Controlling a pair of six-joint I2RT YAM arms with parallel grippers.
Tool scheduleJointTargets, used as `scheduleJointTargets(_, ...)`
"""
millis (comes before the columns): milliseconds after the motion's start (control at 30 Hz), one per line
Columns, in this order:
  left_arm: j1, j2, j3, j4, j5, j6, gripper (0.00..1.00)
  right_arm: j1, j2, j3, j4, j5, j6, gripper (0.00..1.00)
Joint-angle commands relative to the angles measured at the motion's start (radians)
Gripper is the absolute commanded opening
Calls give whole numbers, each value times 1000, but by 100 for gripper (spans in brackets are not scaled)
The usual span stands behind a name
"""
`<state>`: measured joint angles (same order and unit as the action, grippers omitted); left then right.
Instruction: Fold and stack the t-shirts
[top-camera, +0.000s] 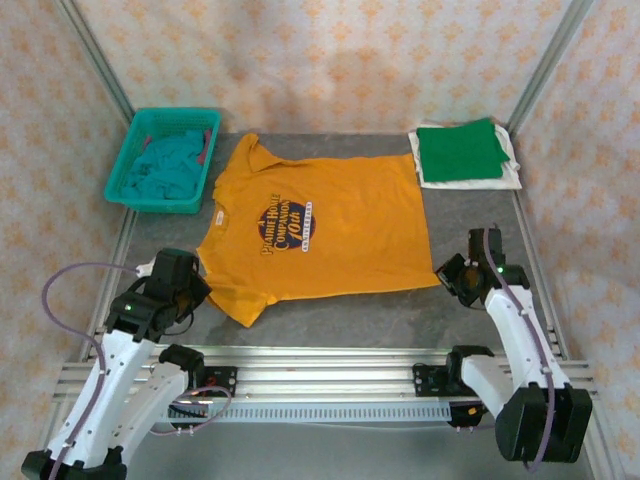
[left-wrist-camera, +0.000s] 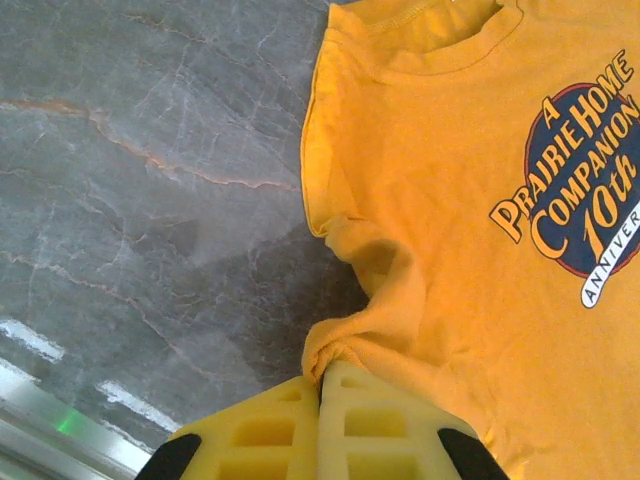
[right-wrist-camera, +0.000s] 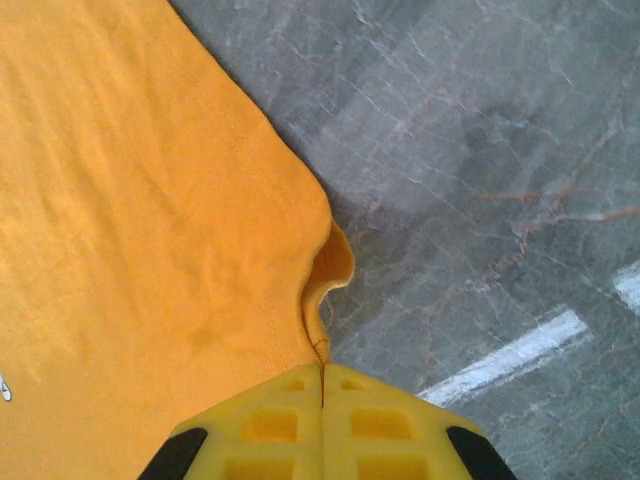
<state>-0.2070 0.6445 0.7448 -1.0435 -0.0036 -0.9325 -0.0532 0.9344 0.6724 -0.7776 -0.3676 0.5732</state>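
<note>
A mustard-orange t-shirt (top-camera: 320, 225) with a navy chest print lies spread on the grey table (top-camera: 350, 315), collar to the left. My left gripper (top-camera: 190, 280) is shut on the near sleeve, where the fabric bunches at the yellow pads (left-wrist-camera: 322, 378). At the shirt's near right hem corner my right gripper (top-camera: 452, 275) is shut, the cloth curling up at the fingertips (right-wrist-camera: 322, 366). A folded green t-shirt (top-camera: 460, 150) lies on a folded white t-shirt (top-camera: 510, 178) at the back right. A teal t-shirt (top-camera: 165, 165) sits crumpled in the basket.
A teal plastic mesh basket (top-camera: 128, 160) stands at the back left. An aluminium rail (top-camera: 330, 365) runs along the near edge between the arm bases. Bare table lies in front of the orange shirt.
</note>
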Motion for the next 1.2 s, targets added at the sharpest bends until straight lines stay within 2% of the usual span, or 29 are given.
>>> scheduleJointTargets(0, 17, 58, 28, 85, -1, 60, 0, 5, 50, 83, 24, 9, -50, 0)
scheduleJointTargets(467, 107, 426, 301, 151, 12, 335, 0, 27, 344, 254, 82, 49, -144, 0)
scheduleJointTargets(667, 111, 584, 403, 171, 20, 437, 0, 29, 452, 300, 119, 56, -153, 0)
scheduleJointTargets(1167, 120, 723, 527, 181, -18, 501, 0, 42, 574, 372, 160, 43, -157, 0)
